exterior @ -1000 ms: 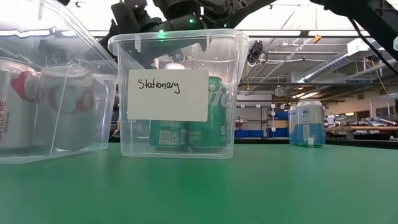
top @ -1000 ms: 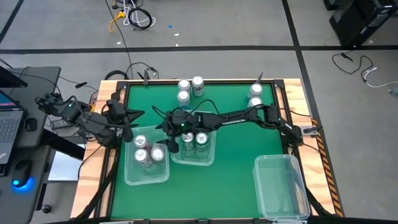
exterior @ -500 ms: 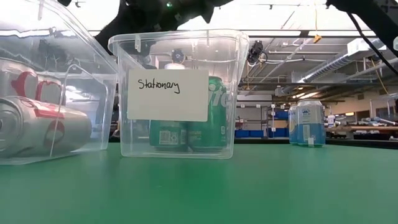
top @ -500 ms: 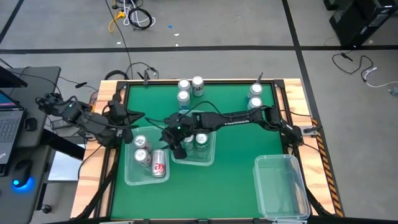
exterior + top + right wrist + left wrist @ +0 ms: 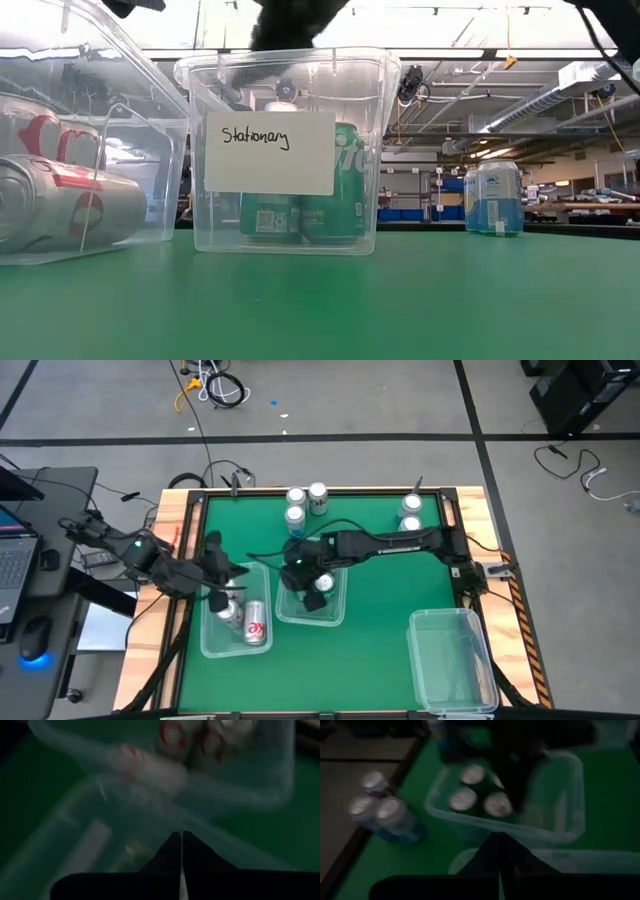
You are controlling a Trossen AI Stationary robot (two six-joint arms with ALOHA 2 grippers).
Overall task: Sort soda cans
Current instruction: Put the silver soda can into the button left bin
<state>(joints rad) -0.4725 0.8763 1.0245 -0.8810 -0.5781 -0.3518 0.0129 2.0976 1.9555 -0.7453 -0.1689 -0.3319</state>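
Three clear bins stand on the green table. The left bin (image 5: 208,645) holds white-and-red soda cans; two stand upright (image 5: 229,611) and one lies on its side (image 5: 256,629) (image 5: 70,205). The middle bin (image 5: 335,612), labelled "Stationary" (image 5: 268,152), holds green cans (image 5: 300,215) (image 5: 462,799). My left gripper (image 5: 226,590) (image 5: 500,847) hangs shut over the left bin's far end. My right gripper (image 5: 291,580) (image 5: 181,851) hangs shut over the middle bin's left side. Neither holds anything.
Three cans (image 5: 297,497) stand at the far edge in the middle, two more (image 5: 411,506) at the far right; two blue cans show in the low view. A third clear bin (image 5: 452,660) stands at the near right. A laptop sits off the table's left.
A white-and-red can that stood upright in the left bin beside my right gripper now lies on its side there. My right gripper has drawn away toward the table's right, over the middle bin, and shut. My left gripper has moved right and nearer, over the left bin.
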